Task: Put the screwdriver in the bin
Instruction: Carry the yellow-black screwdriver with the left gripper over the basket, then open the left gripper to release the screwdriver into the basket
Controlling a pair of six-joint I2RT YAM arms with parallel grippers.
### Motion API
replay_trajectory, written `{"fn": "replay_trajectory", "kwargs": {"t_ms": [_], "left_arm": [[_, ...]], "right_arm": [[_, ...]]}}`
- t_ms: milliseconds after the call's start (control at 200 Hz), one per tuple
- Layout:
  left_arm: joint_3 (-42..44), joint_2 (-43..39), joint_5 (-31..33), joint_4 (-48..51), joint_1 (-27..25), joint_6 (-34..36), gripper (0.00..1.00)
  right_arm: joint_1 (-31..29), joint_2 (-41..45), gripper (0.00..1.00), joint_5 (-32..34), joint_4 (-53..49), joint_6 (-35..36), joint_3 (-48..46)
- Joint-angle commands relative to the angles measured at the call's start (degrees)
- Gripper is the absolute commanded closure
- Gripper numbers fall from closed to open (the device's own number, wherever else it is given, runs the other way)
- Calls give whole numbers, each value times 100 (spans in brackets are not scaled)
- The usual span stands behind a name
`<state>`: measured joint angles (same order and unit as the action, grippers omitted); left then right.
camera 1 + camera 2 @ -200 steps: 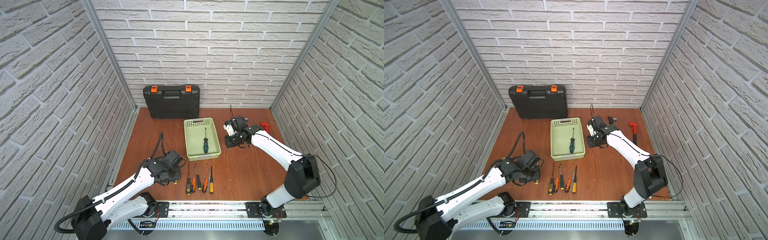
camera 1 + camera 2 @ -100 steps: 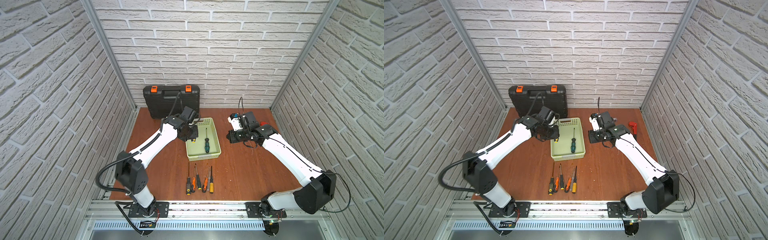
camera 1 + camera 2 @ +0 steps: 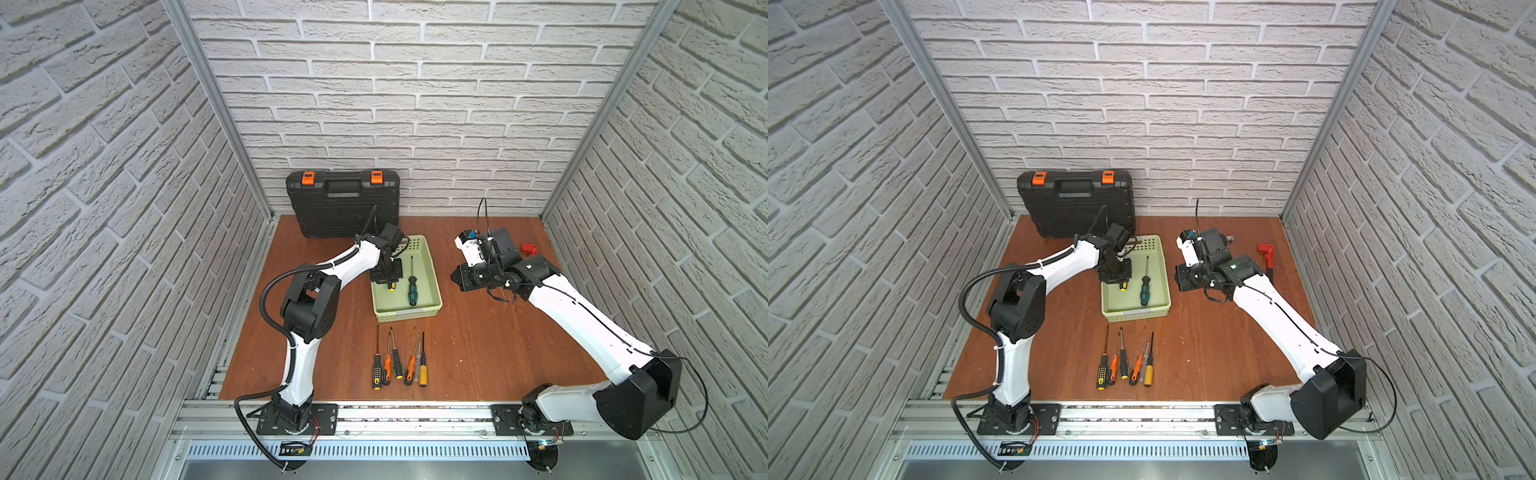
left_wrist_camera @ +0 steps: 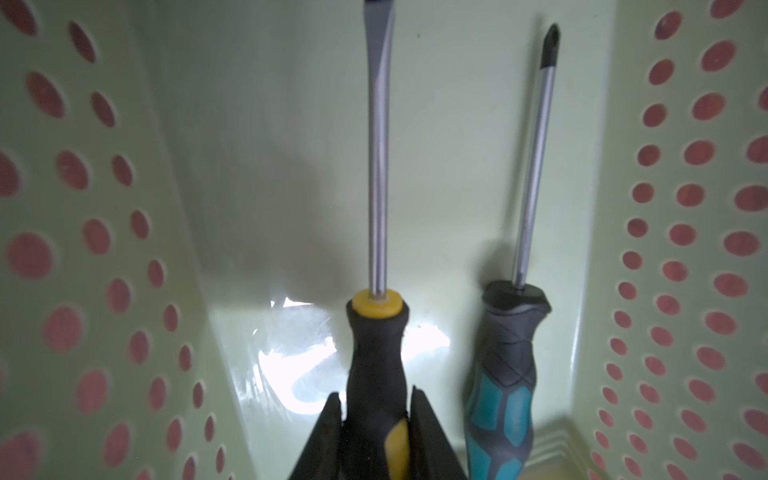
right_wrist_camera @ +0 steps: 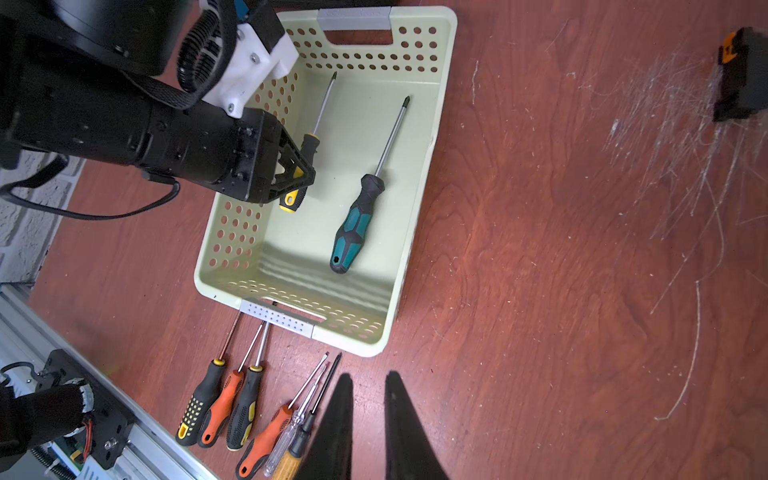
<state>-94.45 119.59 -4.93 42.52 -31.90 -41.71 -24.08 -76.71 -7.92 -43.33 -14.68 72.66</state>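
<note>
Left gripper (image 5: 297, 172): fingers (image 4: 432, 436) clamped on either side of the black-and-yellow handle of the screwdriver (image 4: 376, 353). Grip sits on the rear half of the handle; the yellow butt end sticks out behind the fingers in the right wrist view. The shaft points toward the far end of the bin (image 5: 232, 232).

The gripper and the held screwdriver are inside the bin, on its left half, below rim level. We cannot tell whether the tool touches the bin floor.

Beside it, on the bin floor, lies a teal-handled screwdriver (image 5: 353, 224), roughly parallel to the held one and apart from it, tip toward the same end.

In both top views the bin (image 3: 409, 313) sits mid-table, with the left gripper (image 3: 388, 276) over its left side.

In front of the bin, a row of loose screwdrivers (image 3: 387, 368) lies on the wooden table (image 3: 478, 345), tips toward the bin.

Behind the bin, a black tool case (image 3: 343, 208) stands against the back wall.

Right gripper (image 5: 369, 376): fingers a narrow gap apart, nothing between them. It hangs to the right of the bin, clear of it (image 3: 459, 277).

A red tool (image 3: 1265, 253) lies near the table's right edge.
</note>
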Motion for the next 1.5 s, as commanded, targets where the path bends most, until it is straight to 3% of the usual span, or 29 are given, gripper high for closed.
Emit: {"fn": "replay_trajectory", "kwargs": {"t_ms": [0, 215, 360, 650, 850, 965, 1305, 1495], "left_arm": [[-93, 195, -27, -251, -43, -174, 100], [33, 225, 66, -366, -122, -298, 100], [50, 163, 144, -354, -172, -267, 79], [59, 131, 74, -438, -230, -289, 73], [213, -197, 217, -411, -237, -208, 48], [299, -418, 194, -403, -238, -153, 44], [1235, -2219, 73, -616, -263, 155, 44], [2355, -3647, 524, -504, -273, 269, 42]], "right_arm": [[-27, 226, 82, 111, 12, 92, -55], [-27, 146, 82, 85, 77, 80, -160], [-27, 76, 78, 2, 101, 83, -143], [-27, 149, 70, 41, 67, 70, -100], [-28, 300, 70, 88, 62, -5, -188], [-36, 360, 69, 129, 51, -65, -201], [-278, 883, 69, 460, -319, -524, -394], [-980, 1394, 64, 1096, -548, -1212, -1139]]}}
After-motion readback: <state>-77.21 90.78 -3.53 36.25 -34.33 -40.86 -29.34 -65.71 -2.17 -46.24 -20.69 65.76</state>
